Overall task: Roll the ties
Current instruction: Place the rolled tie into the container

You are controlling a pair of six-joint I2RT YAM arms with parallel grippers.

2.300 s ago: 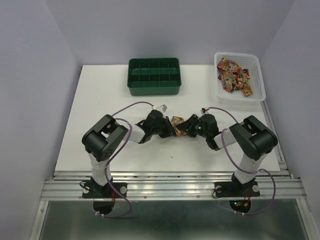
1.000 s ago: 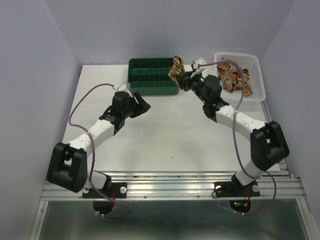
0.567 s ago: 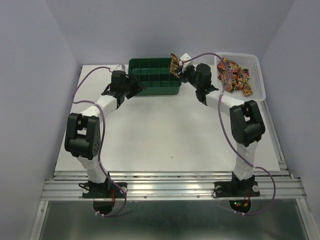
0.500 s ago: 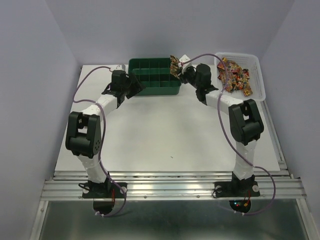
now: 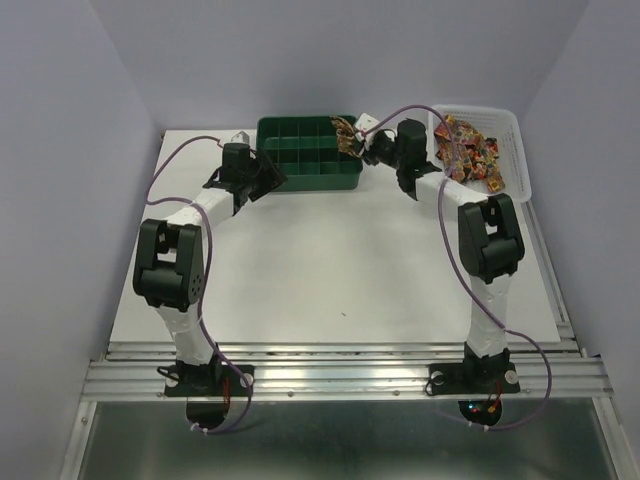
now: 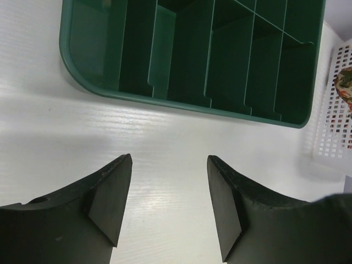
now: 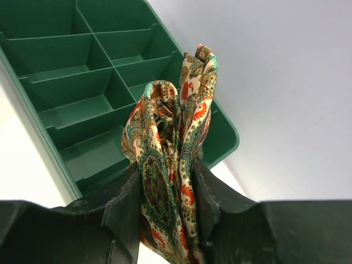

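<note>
A rolled tie point(image 5: 345, 130) in a cream, red and green paisley is pinched between my right gripper's point(image 5: 353, 141) fingers, which are shut on it. It hangs above the right end of the green compartment tray point(image 5: 300, 152). In the right wrist view the tie point(image 7: 168, 159) bulges up out of the right gripper point(image 7: 165, 184), over the tray's point(image 7: 71, 93) end compartments. My left gripper point(image 5: 271, 180) stands open and holds nothing, just in front of the tray's left front corner. The left wrist view shows this gripper point(image 6: 169, 160) above bare table.
A white basket point(image 5: 522, 165) at the back right holds several more ties point(image 5: 468, 152). Its mesh wall point(image 6: 329, 118) shows to the right of the tray point(image 6: 192, 55) in the left wrist view. The booth's walls stand close behind the tray and basket.
My right gripper has carried the rolled tie back to the tray's right end and raised it. My left gripper has swung up to the tray's left front corner and opened.
</note>
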